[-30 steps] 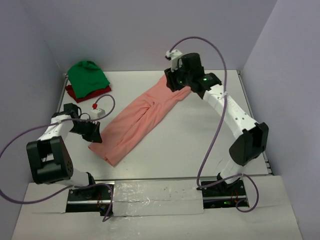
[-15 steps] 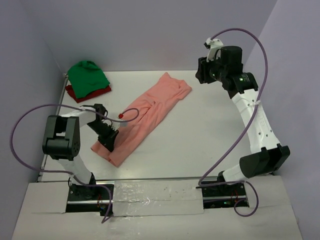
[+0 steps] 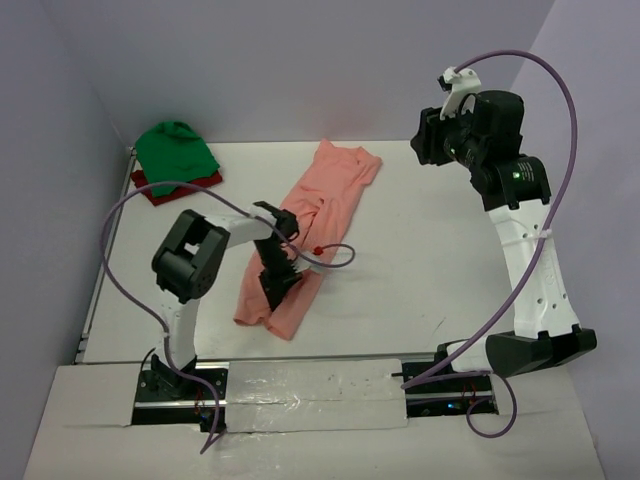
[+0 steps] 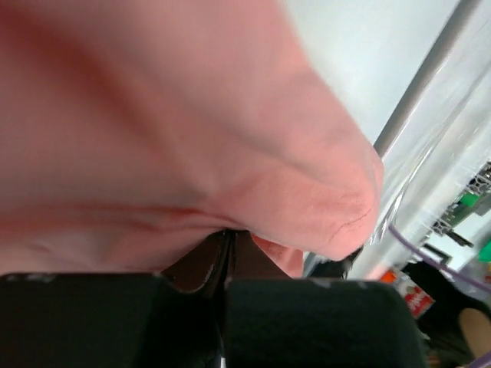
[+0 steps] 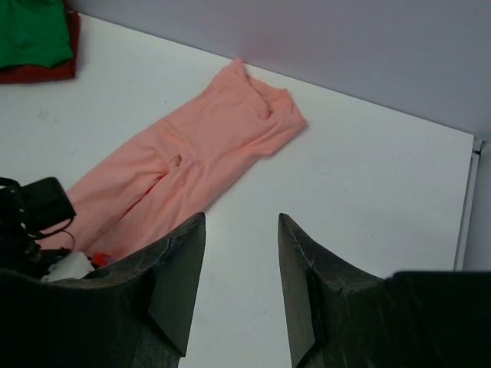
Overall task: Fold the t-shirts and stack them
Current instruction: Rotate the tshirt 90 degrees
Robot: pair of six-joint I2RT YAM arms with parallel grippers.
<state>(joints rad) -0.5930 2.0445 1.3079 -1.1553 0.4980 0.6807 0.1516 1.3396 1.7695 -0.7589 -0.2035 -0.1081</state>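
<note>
The salmon-pink t-shirt [image 3: 320, 205] lies as a long folded strip running diagonally from the back middle of the table toward the front left. My left gripper [image 3: 276, 283] is shut on its near end, which is bunched and raised a little. In the left wrist view the pink cloth [image 4: 153, 115] fills the upper left of the frame and runs into the shut left gripper [image 4: 228, 236]. My right gripper [image 3: 420, 140] hangs open and empty, high at the back right, clear of the shirt. Its wrist view shows the right gripper [image 5: 239, 226] above bare table, with the pink shirt [image 5: 207, 146] beyond it.
A bright green t-shirt [image 3: 178, 150] sits on a dark red one [image 3: 160, 190] at the back left corner; both also show as green t-shirt [image 5: 31, 31] and red t-shirt [image 5: 47, 70]. The left arm's purple cable [image 3: 335, 258] loops over the white table [image 3: 420, 260]. Walls enclose three sides.
The left gripper has dragged the shirt's near end rightward, so the strip lies straighter front to back. The right arm has left the shirt's far end and swung up and to the right.
</note>
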